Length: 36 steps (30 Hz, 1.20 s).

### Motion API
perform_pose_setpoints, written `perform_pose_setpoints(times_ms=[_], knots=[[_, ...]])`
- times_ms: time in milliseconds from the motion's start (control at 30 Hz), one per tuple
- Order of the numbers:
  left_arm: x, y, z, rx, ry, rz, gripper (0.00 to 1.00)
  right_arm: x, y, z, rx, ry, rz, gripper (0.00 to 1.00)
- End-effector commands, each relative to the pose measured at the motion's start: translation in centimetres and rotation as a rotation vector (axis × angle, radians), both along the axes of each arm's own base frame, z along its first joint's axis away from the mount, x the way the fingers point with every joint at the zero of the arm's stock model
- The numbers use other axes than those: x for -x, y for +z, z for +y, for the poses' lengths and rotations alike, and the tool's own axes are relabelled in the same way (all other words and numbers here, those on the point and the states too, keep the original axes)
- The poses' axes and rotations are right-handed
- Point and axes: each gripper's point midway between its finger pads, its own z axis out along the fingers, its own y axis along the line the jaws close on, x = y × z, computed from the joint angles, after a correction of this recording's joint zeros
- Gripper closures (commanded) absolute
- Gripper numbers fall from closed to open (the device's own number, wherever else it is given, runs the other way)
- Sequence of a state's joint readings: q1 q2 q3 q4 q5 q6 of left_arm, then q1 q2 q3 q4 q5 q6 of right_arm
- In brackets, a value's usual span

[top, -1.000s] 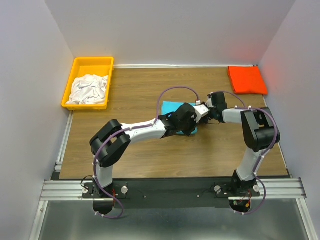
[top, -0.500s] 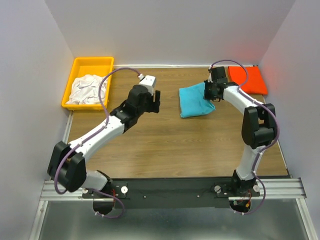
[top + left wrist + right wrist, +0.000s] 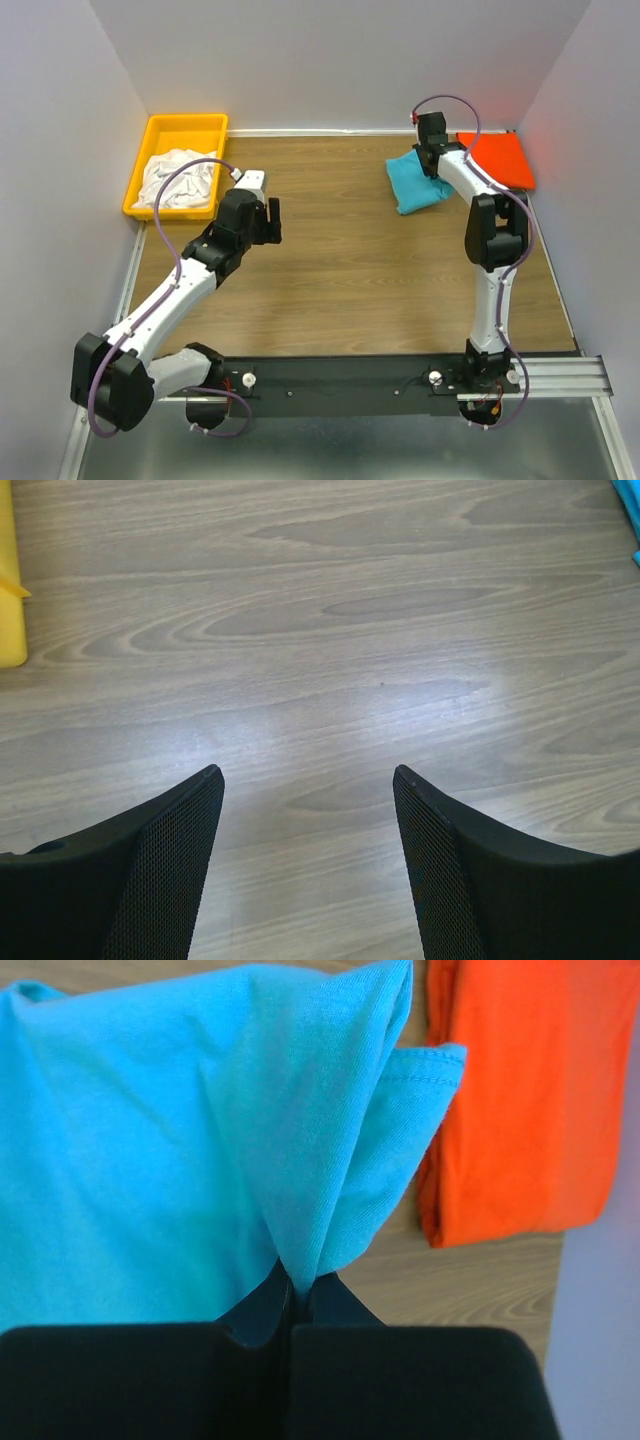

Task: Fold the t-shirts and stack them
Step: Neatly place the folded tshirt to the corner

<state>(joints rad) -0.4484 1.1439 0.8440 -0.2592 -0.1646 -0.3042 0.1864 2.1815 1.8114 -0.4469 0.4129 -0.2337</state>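
A: Arms?
B: 2, bases at bottom edge. The left gripper (image 3: 268, 220) is mid-left of frame over bare table (image 3: 340, 290), fingers spread apart, nothing btwn them.
A: And the right gripper (image 3: 297, 1285)?
B: Upper right. It's pinched tight on a fold of the turquoise t-shirt (image 3: 415, 185).
A: Where's that shirt sit?
B: Upper right of centre, bunched on the wood, just left of the orange-red t-shirt (image 3: 497, 158).
A: Counts?
B: 1 turquoise. 1 orange-red, folded flat in the far right corner. The white t-shirts (image 3: 178, 180) are heaped in 1 yellow bin (image 3: 185, 125), upper left. Crumpled together, so can't count them.
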Motion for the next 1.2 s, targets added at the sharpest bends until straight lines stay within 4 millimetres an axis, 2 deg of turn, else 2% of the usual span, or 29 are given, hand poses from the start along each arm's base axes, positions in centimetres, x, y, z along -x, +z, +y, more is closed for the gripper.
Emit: perform_pose_setpoints(times_ms=[0, 33, 100, 300, 700, 1033, 1133, 1167], knots=[[1.3, 0.4, 1.6, -0.004, 0.051, 0.01, 0.23, -1.7, 1.3, -3.6, 0.122, -0.06, -0.019, 0.99], [1.5, 0.4, 1.8, 0.002, 0.063, 0.009, 0.23, -1.9, 1.4, -3.9, 0.128, -0.065, -0.024, 0.99], [1.8, 1.7, 1.9, 0.025, 0.067, -0.03, 0.23, -2.8, 1.9, -4.6, 0.146, -0.074, -0.045, 0.99], [2.0, 2.9, 2.0, 0.045, 0.071, -0.045, 0.23, -4.6, 2.8, -6.9, 0.214, -0.092, -0.072, 0.99], [1.8, 2.2, 1.6, 0.037, 0.057, -0.016, 0.23, -6.7, 6.1, -10.5, 0.231, -0.107, -0.158, 0.99], [1.5, 1.2, 1.2, 0.026, 0.042, 0.009, 0.24, -7.2, 7.7, -12.2, 0.251, -0.055, -0.17, 0.99], [1.4, 1.1, 1.1, 0.028, 0.036, 0.01, 0.24, -7.4, 8.1, -12.0, 0.247, -0.038, -0.18, 0.99], [1.3, 0.9, 0.9, 0.027, 0.028, 0.016, 0.24, -7.2, 8.3, -13.6, 0.254, -0.061, -0.182, 0.99]])
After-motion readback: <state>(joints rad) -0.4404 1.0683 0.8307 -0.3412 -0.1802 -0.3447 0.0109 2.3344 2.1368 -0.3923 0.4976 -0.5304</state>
